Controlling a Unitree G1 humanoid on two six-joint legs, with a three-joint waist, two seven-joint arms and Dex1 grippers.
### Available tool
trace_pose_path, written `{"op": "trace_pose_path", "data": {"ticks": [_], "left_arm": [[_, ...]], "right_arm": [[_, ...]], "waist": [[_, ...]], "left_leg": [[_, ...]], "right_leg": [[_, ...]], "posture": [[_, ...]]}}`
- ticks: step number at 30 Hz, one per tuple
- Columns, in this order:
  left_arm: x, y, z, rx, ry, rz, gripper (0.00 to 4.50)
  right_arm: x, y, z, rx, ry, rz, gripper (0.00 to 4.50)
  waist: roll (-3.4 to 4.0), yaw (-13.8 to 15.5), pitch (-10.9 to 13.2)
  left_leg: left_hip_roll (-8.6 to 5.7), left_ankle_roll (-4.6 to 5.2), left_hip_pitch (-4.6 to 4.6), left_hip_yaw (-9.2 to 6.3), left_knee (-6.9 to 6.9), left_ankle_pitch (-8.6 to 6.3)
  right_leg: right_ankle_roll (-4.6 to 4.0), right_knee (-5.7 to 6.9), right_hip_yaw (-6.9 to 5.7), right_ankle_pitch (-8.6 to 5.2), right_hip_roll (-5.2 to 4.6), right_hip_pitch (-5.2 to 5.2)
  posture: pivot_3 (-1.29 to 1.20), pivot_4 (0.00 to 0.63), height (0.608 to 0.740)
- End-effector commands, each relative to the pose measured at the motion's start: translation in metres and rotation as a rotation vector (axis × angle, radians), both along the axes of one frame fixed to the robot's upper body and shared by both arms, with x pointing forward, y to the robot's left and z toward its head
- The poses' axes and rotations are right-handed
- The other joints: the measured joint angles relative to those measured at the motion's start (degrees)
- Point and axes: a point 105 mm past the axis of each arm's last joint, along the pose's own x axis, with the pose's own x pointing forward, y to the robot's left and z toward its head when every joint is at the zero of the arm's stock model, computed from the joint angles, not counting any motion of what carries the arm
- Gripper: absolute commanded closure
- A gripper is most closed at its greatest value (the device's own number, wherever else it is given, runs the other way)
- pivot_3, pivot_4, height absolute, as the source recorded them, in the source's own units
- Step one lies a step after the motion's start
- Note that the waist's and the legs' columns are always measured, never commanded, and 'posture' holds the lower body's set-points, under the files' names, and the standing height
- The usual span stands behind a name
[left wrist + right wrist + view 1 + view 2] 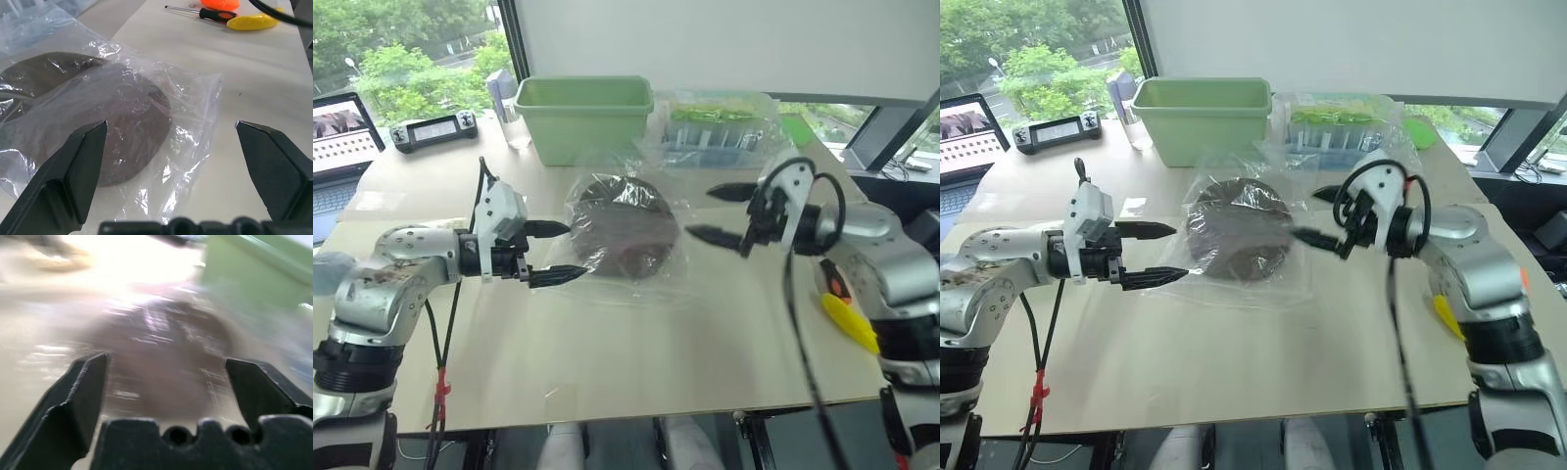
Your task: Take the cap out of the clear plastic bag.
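Observation:
The dark brown cap (pixel 625 227) lies flat inside the clear plastic bag (pixel 668 272) at the middle of the table. My left gripper (pixel 554 253) is open just left of the bag, fingertips level with its left edge, nothing between them. On the bag's right side, my right gripper (pixel 720 212) hovers open and empty, a little above the table. In the left wrist view the cap (pixel 98 122) sits under the crinkled bag (pixel 195 112) ahead of the spread fingers (pixel 78 171). The right wrist view shows the cap (pixel 161 362) blurred between spread fingers (pixel 80 391).
A green bin (pixel 584 116) stands behind the bag, with a clear bag of blue and green items (pixel 720 132) to its right. A laptop (pixel 337 137) and a controller (pixel 433 128) lie far left. A yellow object (pixel 849 321) lies near the right edge.

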Motion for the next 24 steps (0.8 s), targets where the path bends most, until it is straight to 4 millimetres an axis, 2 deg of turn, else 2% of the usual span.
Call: {"op": "trace_pose_path", "data": {"ticks": [1,4,8,10,17,20,24], "left_arm": [[0.004,-0.007,0.01,-0.006,-0.046,-0.041,0.0],[0.005,-0.012,0.008,-0.001,-0.042,-0.061,0.0],[0.004,-0.015,0.01,-0.001,-0.044,-0.074,0.0],[0.003,-0.015,0.01,0.0,-0.044,-0.079,0.0],[0.003,-0.018,0.011,0.002,-0.045,-0.09,0.0],[0.004,-0.018,0.011,-0.005,-0.044,-0.097,0.0],[0.004,-0.016,0.01,-0.012,-0.028,-0.106,0.0]], "right_arm": [[-0.012,0.021,-0.031,-0.079,0.051,0.031,0.03],[-0.005,0.039,-0.046,-0.082,0.031,0.019,0.03],[0.014,0.051,-0.062,-0.133,-0.072,-0.054,0.03],[0.024,0.056,-0.063,-0.144,-0.118,-0.09,0.03],[0.035,0.058,-0.067,-0.198,-0.211,-0.113,0.03],[0.034,0.058,-0.064,-0.184,-0.225,-0.114,0.72],[0.029,0.063,-0.042,-0.055,-0.202,-0.107,2.1]], "waist": [[-0.05,0.15,0.0],[-0.05,0.09,0.0],[-0.08,0.2,-0.01],[-0.08,0.25,-0.01],[-0.08,0.28,-0.01],[-0.08,0.28,-0.01],[-0.08,0.27,-0.01]], "left_leg": [[0.0,-0.01,-0.01,0.0,0.08,0.0],[-0.05,-0.03,-0.08,0.1,0.28,0.01],[-0.04,-0.03,-0.25,0.14,0.34,0.03],[-0.03,-0.03,-0.38,0.13,0.3,0.03],[-0.04,-0.03,-0.53,0.12,0.28,0.02],[-0.04,-0.03,-0.51,0.12,0.3,0.03],[-0.04,-0.03,-0.49,0.12,0.36,0.03]], "right_leg": [[0.01,-0.02,0.0,0.02,-0.01,0.02],[0.04,-0.07,0.07,0.06,-0.11,0.03],[0.12,-0.05,0.08,0.15,-0.07,-0.1],[0.35,-0.03,0.08,0.25,-0.05,-0.19],[0.54,-0.07,0.07,0.31,-0.05,-0.27],[0.54,-0.05,0.07,0.31,-0.05,-0.26],[0.46,-0.03,0.07,0.3,-0.05,-0.22]], "posture": [[0.0,0.15,0.74],[0.0,0.15,0.74],[0.0,0.15,0.74],[0.0,0.15,0.74],[0.0,0.15,0.74],[0.0,0.15,0.74],[0.0,0.15,0.74]]}}
